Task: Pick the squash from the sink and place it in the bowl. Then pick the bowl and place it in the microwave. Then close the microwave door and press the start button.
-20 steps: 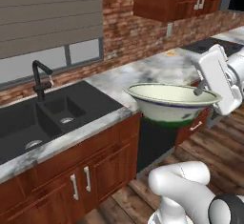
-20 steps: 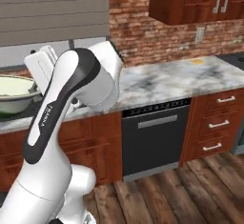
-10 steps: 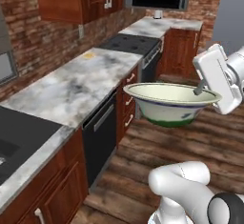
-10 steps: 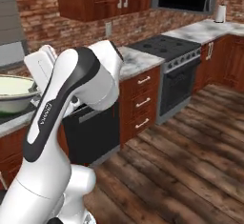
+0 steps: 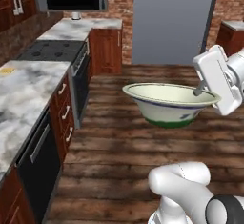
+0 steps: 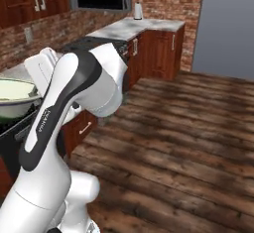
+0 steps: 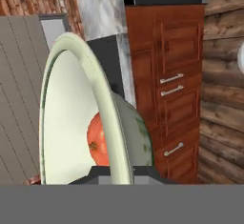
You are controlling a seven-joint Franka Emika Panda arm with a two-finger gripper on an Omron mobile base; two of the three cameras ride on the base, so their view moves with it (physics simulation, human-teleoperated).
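We see our tool [image 5: 199, 92] pinching the rim of the bowl [image 5: 167, 104] at its 3 o'clock side, carrying it level above the wooden floor [image 5: 119, 142]. The squash [image 7: 97, 139] sits inside the bowl, just beyond the pinched rim.

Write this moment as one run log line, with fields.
phase: carrying | gripper: shut on bowl rim | bowl: lifted above floor | squash: inside bowl

Bowl [image 5: 167, 105] held aloft by end effector [image 5: 199, 92], wooden floor [image 5: 119, 147]
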